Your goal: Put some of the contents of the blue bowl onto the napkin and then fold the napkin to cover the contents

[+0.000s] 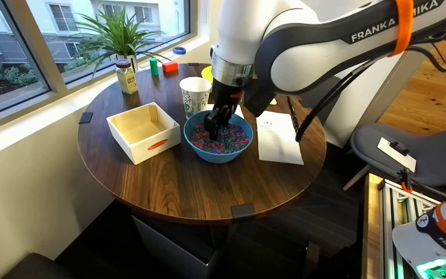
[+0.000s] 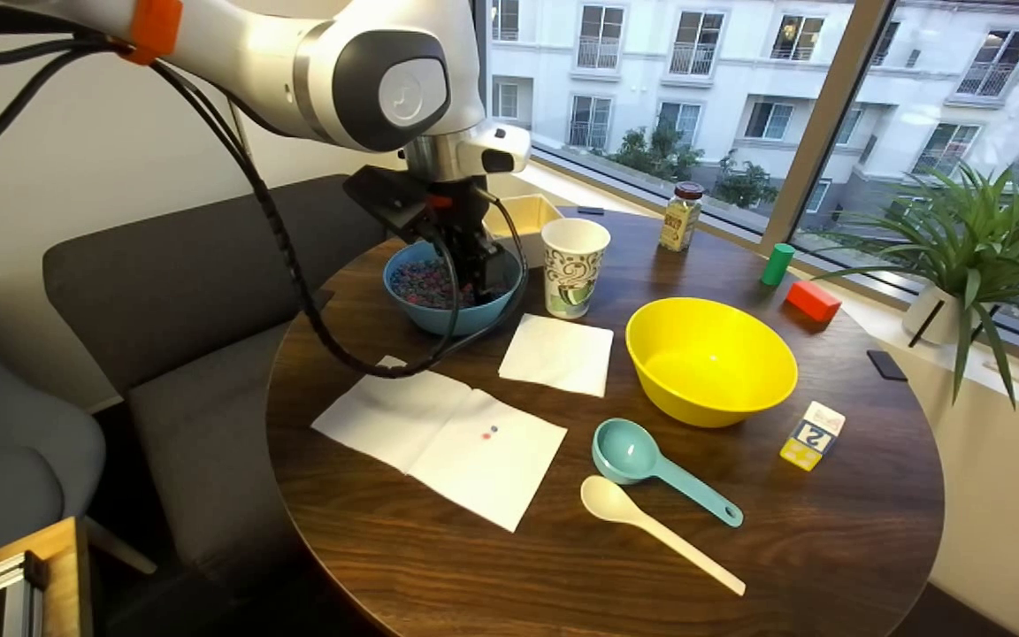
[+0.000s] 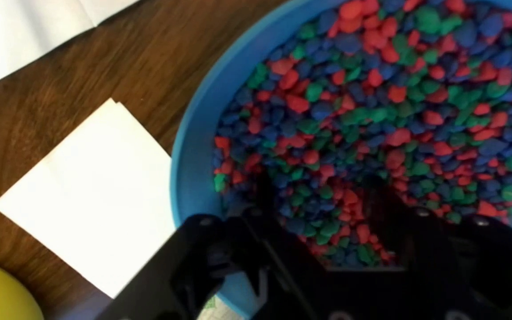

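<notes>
The blue bowl (image 1: 217, 157) holds a heap of small red, green and blue pieces, the contents (image 3: 398, 102). My gripper (image 3: 320, 186) reaches down into that heap; in the wrist view its two dark fingers stand apart, with loose pieces lying between them. Their tips are dark and partly sunk among the pieces. In both exterior views the gripper (image 2: 483, 281) points down inside the bowl. Spread flat on the table is the white napkin (image 2: 483, 456), creased across its middle. A pink piece (image 2: 486, 436) and a blue piece (image 2: 494, 429) rest on it.
A smaller folded white square (image 2: 556, 354) lies by the bowl, near a paper cup (image 1: 195, 95). Around stand a pale open box (image 1: 143, 133) and a yellow bowl (image 2: 713, 363). A turquoise scoop (image 2: 626, 451) and a spoon (image 2: 611, 502) lie farther along. An arm cable (image 2: 368, 364) hangs over the napkin.
</notes>
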Motion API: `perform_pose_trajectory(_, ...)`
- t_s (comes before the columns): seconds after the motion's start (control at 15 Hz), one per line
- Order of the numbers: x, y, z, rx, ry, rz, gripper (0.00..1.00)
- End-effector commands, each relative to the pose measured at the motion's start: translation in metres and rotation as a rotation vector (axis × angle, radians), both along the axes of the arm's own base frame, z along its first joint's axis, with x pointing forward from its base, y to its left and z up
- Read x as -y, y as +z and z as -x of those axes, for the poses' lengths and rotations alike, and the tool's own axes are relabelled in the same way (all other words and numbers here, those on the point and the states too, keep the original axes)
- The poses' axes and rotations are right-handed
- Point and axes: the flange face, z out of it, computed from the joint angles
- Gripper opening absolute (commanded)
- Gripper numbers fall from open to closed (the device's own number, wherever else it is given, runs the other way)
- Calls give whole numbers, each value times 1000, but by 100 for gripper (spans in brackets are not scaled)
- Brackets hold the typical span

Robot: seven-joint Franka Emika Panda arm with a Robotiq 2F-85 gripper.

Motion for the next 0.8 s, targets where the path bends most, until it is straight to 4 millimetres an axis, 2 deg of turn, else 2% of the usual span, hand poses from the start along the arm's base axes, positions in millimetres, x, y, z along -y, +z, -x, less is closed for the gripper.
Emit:
perform_pose_trajectory(0.0, -3, -2, -5, -12, 11, 3, 23)
perform_pose_trajectory(0.13, -2, -3, -5, -10, 8, 11, 7)
perform_pose_trajectory(0.27, -2, -3, -5, -11, 9, 12, 0)
perform_pose_trajectory(0.4, -1, 0, -4, -9, -12, 22, 3)
perform_pose_trajectory(0.73, -7, 16, 1, 10, -12, 18, 3)
